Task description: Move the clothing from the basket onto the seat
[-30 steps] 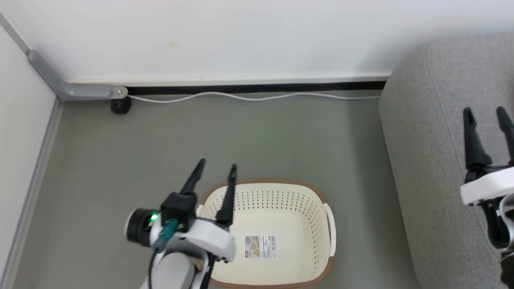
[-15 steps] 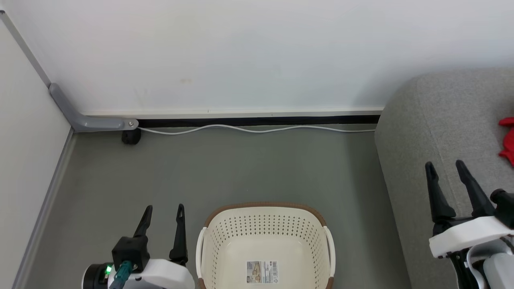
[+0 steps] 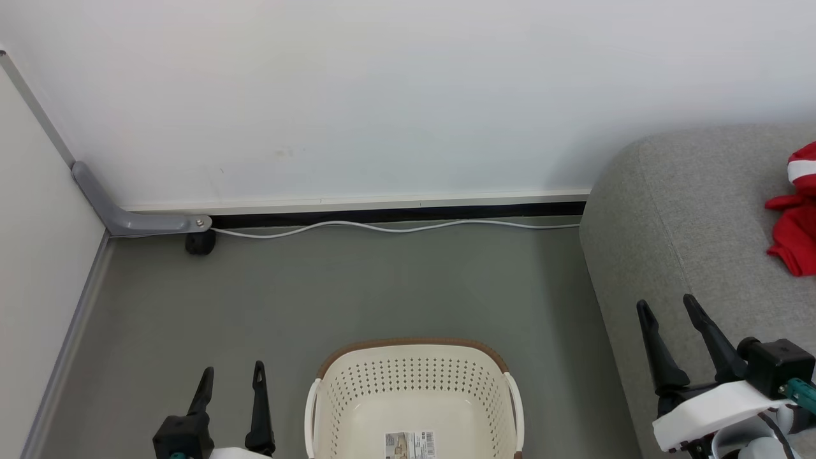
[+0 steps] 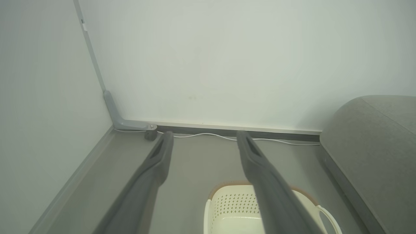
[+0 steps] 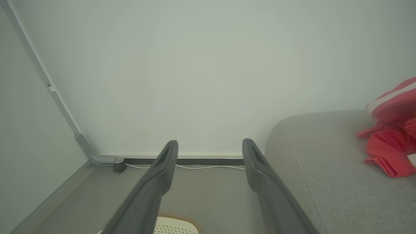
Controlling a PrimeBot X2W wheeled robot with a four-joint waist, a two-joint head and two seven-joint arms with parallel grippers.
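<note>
Clothing (image 3: 794, 236) lies on the seat (image 3: 688, 210) well in from its basket-side edge, basket (image 3: 414, 382) empty, left gripper (image 3: 233, 368) and right gripper (image 3: 664, 301) both wide, nothing held, so I'd just park arms clear.

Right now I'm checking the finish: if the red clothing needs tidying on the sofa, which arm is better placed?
Right, probably. The right end effector, open, is over the seat near the clothing; the left end effector, open, is over the floor beside the empty basket.
</note>
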